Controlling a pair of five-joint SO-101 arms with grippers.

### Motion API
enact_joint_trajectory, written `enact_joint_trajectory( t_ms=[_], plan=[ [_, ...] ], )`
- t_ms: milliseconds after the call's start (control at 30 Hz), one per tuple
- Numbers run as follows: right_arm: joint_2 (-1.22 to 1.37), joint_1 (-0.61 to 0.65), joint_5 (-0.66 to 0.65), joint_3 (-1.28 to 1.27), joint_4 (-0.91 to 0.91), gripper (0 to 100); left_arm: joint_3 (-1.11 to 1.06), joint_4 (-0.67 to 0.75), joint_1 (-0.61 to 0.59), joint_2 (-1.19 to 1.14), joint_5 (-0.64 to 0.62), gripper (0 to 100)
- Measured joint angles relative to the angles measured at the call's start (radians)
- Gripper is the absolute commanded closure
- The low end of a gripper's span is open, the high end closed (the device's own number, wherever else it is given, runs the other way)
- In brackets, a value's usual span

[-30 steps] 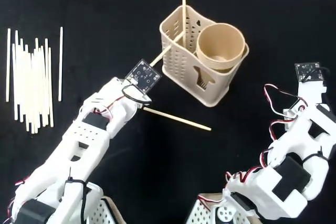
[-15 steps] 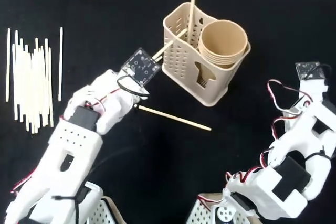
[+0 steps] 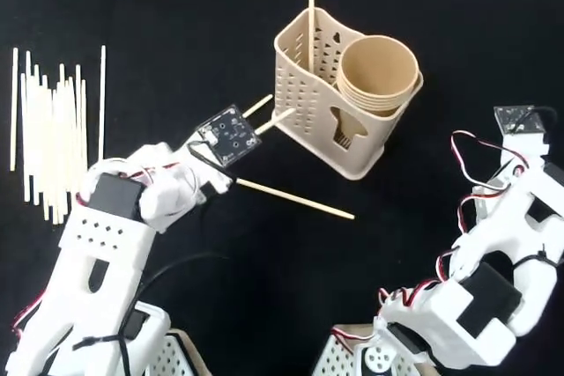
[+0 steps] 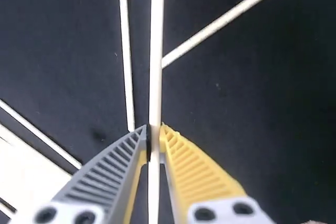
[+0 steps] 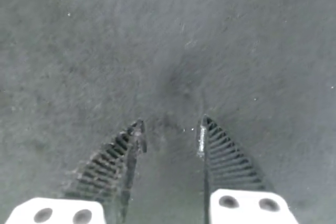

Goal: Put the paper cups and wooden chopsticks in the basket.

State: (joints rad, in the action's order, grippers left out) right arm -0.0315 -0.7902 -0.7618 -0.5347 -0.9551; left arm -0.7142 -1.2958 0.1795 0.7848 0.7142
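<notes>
left wrist view: the left end effector [image 4: 154, 132] is clamped on a chopstick [image 4: 156, 51], which runs straight out past the fingertips over the black bench [image 4: 252, 103]. a second stick [image 4: 125, 51] lies just beside it, nearly parallel, and a third stick [image 4: 231, 17] crosses at a slant farther out.

right wrist view: the right end effector [image 5: 171, 127] hangs over the bench with its fingers apart.

high view: the left arm [image 3: 97, 244] stretches from the near left corner and the right arm [image 3: 493, 270] is folded at the near right. just past the left wrist a loose stick [image 3: 295, 198] lies flat on the bench, apart from the basket [image 3: 308, 103]. off to the left a pile [image 3: 53, 138] of sticks lies well apart from the basket. two sticks [image 3: 275, 121] poke out from under the left wrist toward the basket; one tip is at its near wall, touching or not i cannot tell. the basket stands mid-bench, with a stack of cups [image 3: 379, 72] in its right compartment and an upright stick [image 3: 310, 24] in its left one.
</notes>
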Motion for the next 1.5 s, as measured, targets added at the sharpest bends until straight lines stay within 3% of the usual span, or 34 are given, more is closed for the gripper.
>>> enact_joint_trajectory(
  t_ms=[233,467,600,733,867,1000,1267,1500],
  plan=[
    [0.000,0.000,0.000,0.000,-0.003,82.9,0.104,-0.087,-0.032,0.031,-0.015,97],
    [0.000,0.000,0.000,0.000,-0.006,82.9,0.157,-0.060,0.020,0.387,-0.176,97],
    [0.000,0.000,0.000,0.000,-0.006,82.9,0.015,0.221,0.077,0.677,-0.339,97],
    [0.000,0.000,0.014,0.000,-0.031,82.9,-0.302,0.764,0.104,0.767,-0.470,97],
    [0.000,0.006,0.034,0.000,-0.048,82.9,-0.512,1.316,0.124,0.591,-0.506,97],
    [0.000,0.018,0.057,0.000,-0.049,82.9,-0.407,1.570,0.127,0.307,-0.597,97],
    [0.000,0.018,0.060,0.000,-0.049,82.9,-0.009,1.656,0.141,-0.292,-0.902,97],
    [0.000,0.018,0.055,0.000,-0.043,82.9,0.150,1.657,0.221,-0.526,-0.927,97]
  ],
)
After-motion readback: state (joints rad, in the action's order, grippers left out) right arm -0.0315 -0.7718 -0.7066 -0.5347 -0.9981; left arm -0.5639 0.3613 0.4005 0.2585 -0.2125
